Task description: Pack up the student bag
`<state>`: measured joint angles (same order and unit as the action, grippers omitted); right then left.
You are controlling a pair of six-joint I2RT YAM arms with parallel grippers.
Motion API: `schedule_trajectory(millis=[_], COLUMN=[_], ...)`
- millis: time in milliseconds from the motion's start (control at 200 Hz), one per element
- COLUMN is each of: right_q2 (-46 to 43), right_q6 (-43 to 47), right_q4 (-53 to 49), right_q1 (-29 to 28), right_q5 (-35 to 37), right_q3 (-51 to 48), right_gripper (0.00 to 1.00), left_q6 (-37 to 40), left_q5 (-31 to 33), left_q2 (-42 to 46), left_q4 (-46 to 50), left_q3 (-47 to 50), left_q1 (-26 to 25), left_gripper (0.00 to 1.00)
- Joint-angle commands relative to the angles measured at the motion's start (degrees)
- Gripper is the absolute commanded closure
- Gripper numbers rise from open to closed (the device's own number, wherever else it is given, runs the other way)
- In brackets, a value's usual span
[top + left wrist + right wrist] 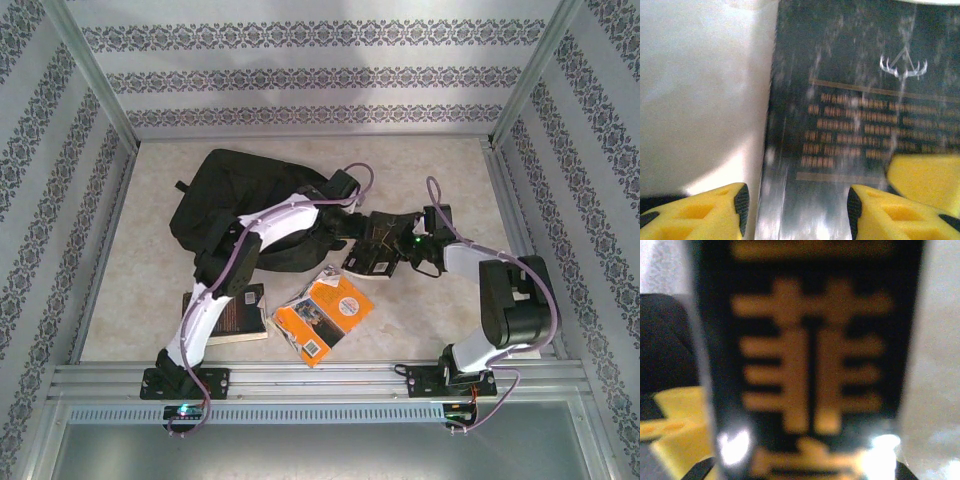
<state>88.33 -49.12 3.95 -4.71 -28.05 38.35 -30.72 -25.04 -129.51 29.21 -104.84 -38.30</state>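
**Near edge:** a dark book [225, 312] on the left and an orange book [322, 315] lie flat on the table [130, 290], probably waiting to be packed.

**Middle:** a gold-lettered book [375, 248] sits between the two arms.
- **Left gripper** [795, 212]: it stands spread, its fingers astride the cover's edge without pressing it.
- **Right gripper** [406, 247]: it meets the book's right end, probably to steady or carry it (its own close view is too blurred to tell whether the jaws pinch).

**Far, left of centre:** the student bag [230, 195] slumps just beside this book, so each book likely has a short way in.
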Motion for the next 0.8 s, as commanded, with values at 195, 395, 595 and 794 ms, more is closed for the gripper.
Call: schedule_trajectory(millis=[195, 395, 595, 794], right_q2=[-6.9, -11.5, -16.3, -22.2], right_q6=[3.4, 3.5, 5.7, 6.7], right_q4=[-11.1, -16.9, -18.2, -19.4], right_q1=[0.8, 0.9, -1.4, -3.6], right_q5=[15.2, 19.6, 18.6, 18.2], right_q3=[2.5, 6.1, 8.5, 9.1], right_gripper=[1.0, 1.0, 1.0, 1.0], left_q6=[12.3, 13.6, 9.4, 9.5], left_q5=[4.9, 5.3, 6.8, 9.4], left_q2=[18.6, 18.4, 15.1, 8.0], left_q4=[0.4, 1.9, -6.7, -8.4], left_q3=[21.1, 28.0, 30.1, 23.8], left_q1=[-3.6, -7.8, -8.9, -8.2], left_gripper=[0.64, 0.7, 0.69, 0.71])
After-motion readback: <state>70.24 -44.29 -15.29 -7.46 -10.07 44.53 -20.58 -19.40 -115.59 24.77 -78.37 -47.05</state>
